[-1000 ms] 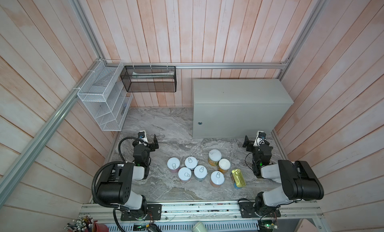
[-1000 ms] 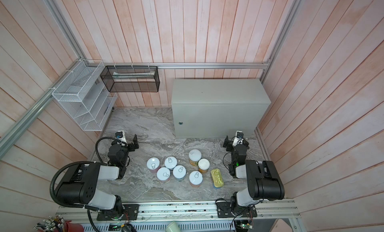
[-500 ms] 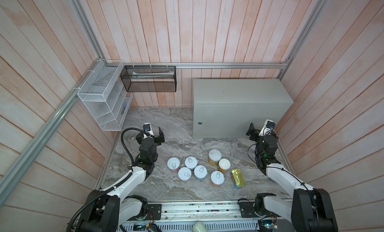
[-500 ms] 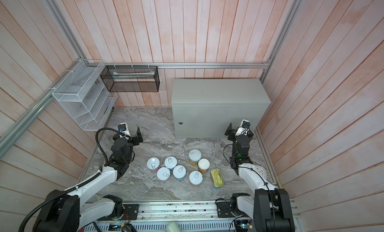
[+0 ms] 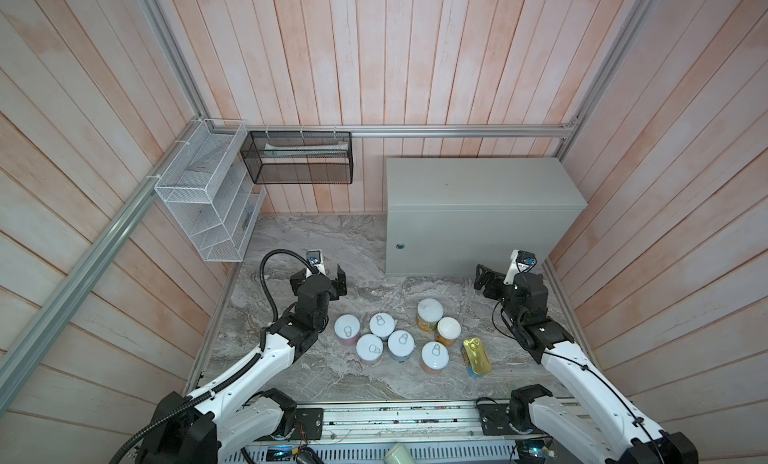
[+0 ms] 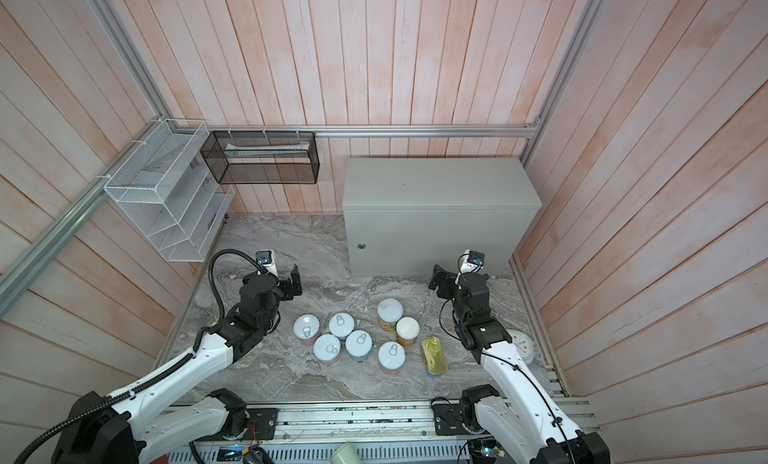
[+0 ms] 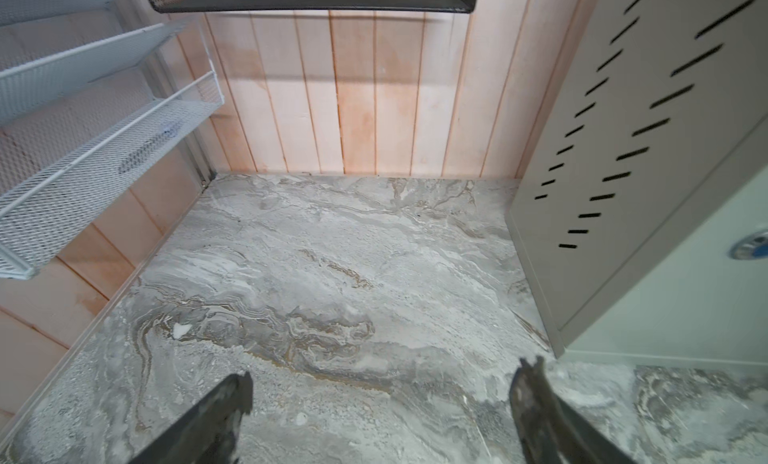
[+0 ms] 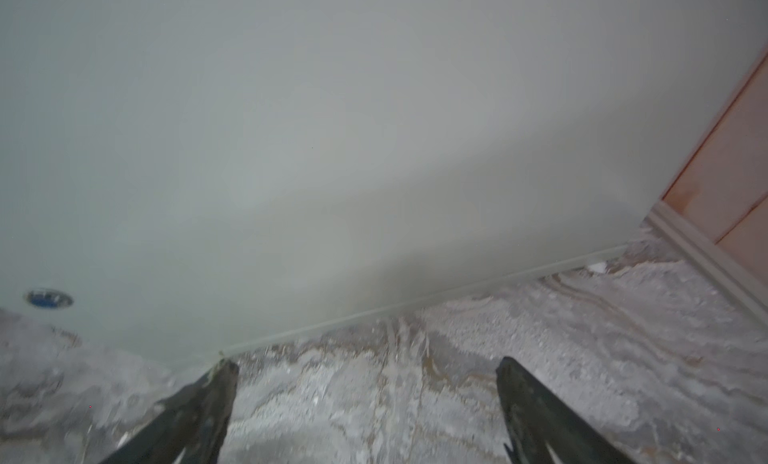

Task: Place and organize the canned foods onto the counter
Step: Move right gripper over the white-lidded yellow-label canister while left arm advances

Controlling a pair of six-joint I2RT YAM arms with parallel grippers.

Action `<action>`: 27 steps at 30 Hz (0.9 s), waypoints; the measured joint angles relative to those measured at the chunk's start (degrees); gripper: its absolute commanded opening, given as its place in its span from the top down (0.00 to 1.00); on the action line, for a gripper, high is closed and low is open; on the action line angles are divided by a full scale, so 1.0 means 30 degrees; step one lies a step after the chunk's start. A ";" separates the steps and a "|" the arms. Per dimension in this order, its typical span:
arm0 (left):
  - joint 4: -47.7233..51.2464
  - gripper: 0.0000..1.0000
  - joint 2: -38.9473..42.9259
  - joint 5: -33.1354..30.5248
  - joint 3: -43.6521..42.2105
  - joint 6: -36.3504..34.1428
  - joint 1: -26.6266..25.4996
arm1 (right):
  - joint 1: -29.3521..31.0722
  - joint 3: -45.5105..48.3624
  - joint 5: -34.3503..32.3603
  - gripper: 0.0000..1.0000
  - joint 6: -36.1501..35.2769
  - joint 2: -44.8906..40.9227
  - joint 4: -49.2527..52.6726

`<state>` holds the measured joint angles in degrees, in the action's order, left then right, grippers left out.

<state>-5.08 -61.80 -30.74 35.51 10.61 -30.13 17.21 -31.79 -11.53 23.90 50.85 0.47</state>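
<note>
A: What surrounds your work area?
B: You have pale pink plank walls (image 5: 415,59), a grey marble-patterned floor (image 5: 353,233), a white wire rack (image 5: 199,192) on the left wall and a black mesh basket (image 5: 297,167) beside it.

Cans (image 5: 401,343) clustered on the marble surface (image 5: 311,241), counter (image 5: 478,183) behind — wire racks (image 5: 195,200) far left.

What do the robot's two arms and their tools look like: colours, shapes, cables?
Both arms have white shells on the long links and black joints. The left arm carries a thick black ribbed hose; the right arm has thin black cables. The left tool and right tool each have two dark tapered fingers and a small white camera.
</note>
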 measured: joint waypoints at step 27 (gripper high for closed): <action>-0.0102 0.00 0.0051 0.1843 -0.1035 0.0998 -0.1020 | 1.0622 -0.0306 -0.0867 0.16 0.6506 0.1625 0.8459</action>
<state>-5.39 -61.65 -25.21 32.40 13.61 -33.19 49.08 -32.71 -14.13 43.42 55.72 25.85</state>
